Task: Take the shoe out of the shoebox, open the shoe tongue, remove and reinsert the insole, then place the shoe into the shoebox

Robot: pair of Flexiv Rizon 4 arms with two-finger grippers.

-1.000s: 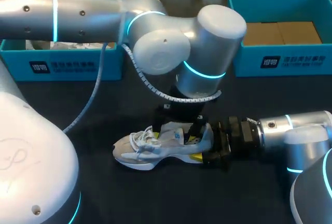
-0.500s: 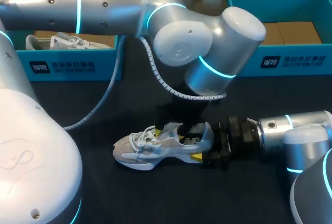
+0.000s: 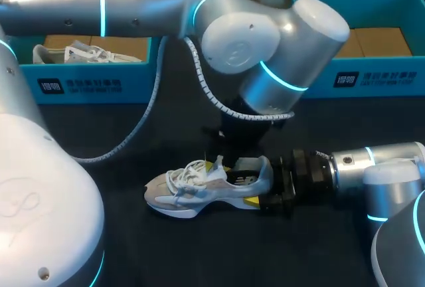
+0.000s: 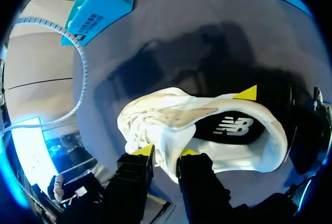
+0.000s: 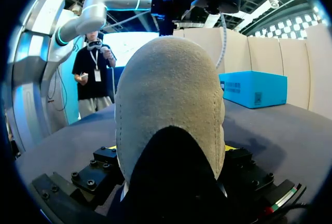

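Note:
A white and grey shoe point(image 3: 192, 191) stands on its sole on the black table, toe to the left. My left gripper point(image 4: 166, 151) comes down from above and is shut on the shoe's tongue point(image 4: 165, 143), one yellow tip on each side. The dark insole point(image 4: 233, 126) shows inside the shoe's opening. In the head view the left gripper point(image 3: 222, 165) sits above the tongue and opening. My right gripper point(image 3: 265, 191) is shut on the shoe's heel point(image 5: 168, 94), which stands upright between its fingers point(image 5: 106, 156).
A blue shoebox point(image 3: 86, 82) at the back left holds a second white shoe point(image 3: 73, 53). Another blue shoebox point(image 3: 358, 78) with a brown inside stands at the back right. My left arm's cable point(image 3: 143, 124) hangs over the table left of the shoe.
My left gripper's jaws have narrowed onto the tongue, and the left arm's wrist has risen a little. The right arm and the shoe have stayed put.

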